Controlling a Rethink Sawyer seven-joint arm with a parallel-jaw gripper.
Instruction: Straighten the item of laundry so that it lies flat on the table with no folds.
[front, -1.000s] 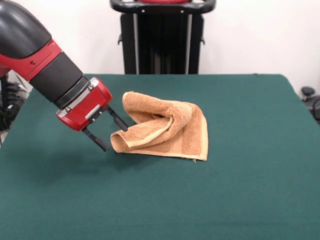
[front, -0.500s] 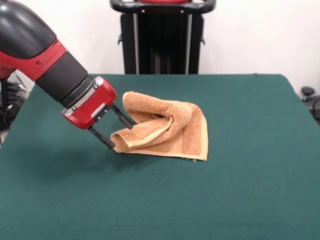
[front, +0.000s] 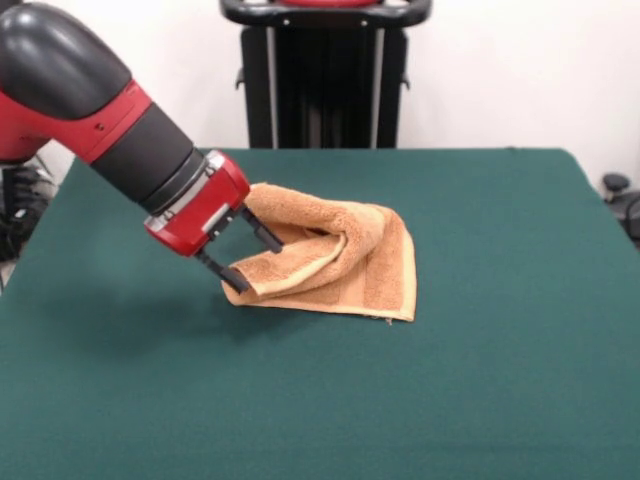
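Note:
The orange-tan towel (front: 335, 262) lies folded and rumpled on the green table (front: 480, 380), a little left of centre, with a raised fold along its far side and a rolled flap at its left end. My gripper (front: 256, 262) comes in from the left, tilted down. It is open, with one finger (front: 265, 233) over the flap and the other (front: 228, 275) low at the towel's left edge, so the flap sits between them. The white tag is not visible.
The robot's black pedestal (front: 325, 75) stands behind the table's far edge. My red and black arm (front: 100, 120) crosses the table's left side. A dark object (front: 620, 200) shows beyond the right edge.
My gripper has moved right, from just beside the towel's left end to straddling its left flap. The towel has not visibly moved.

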